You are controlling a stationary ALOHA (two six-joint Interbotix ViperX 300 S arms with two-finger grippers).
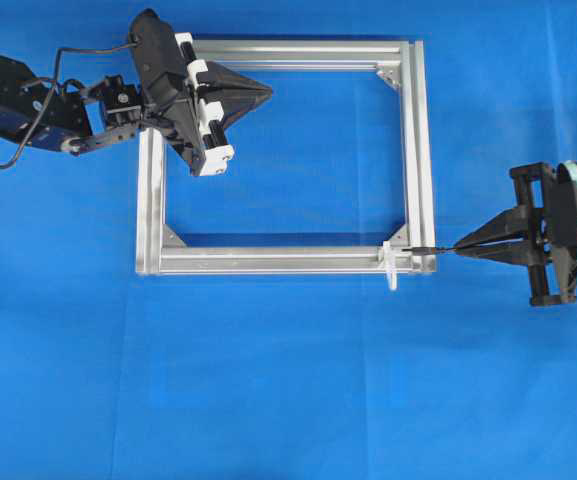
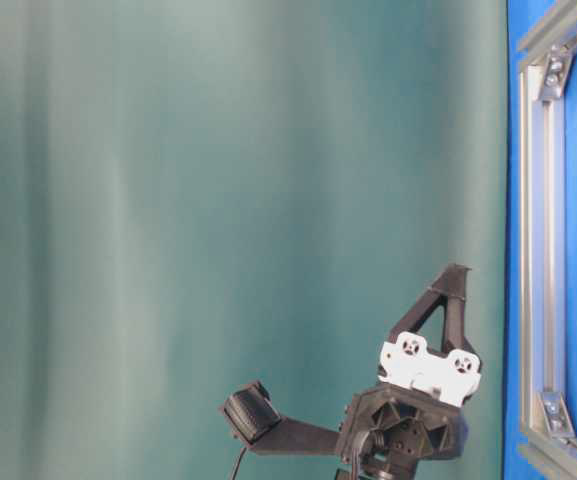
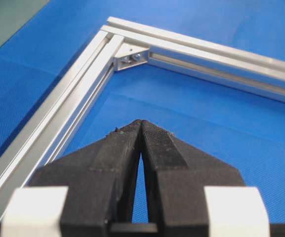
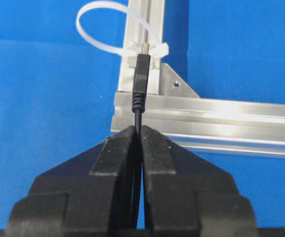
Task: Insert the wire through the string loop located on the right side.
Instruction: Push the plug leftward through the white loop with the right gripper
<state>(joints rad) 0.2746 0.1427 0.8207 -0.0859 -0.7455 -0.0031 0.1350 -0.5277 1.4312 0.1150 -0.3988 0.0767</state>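
Observation:
The wire (image 4: 141, 74) is a thin black cable with a dark plug, and my right gripper (image 4: 138, 129) is shut on it just behind the plug. The plug lies over the silver frame's (image 4: 221, 116) corner. Its tip points at the base of the white string loop (image 4: 100, 27), whose arc opens to the plug's left. From overhead, the right gripper (image 1: 460, 248) holds the wire (image 1: 420, 249) across the frame's right rail, next to the loop (image 1: 391, 268). My left gripper (image 1: 268, 92) is shut and holds nothing, above the frame's top left corner; its tips (image 3: 141, 123) meet.
The rectangular aluminium frame (image 1: 280, 262) lies flat on the blue mat, with triangular corner brackets (image 3: 130, 57) inside it. The table-level view shows the left gripper (image 2: 455, 275) before a green backdrop, with one frame rail (image 2: 543, 250) at the right.

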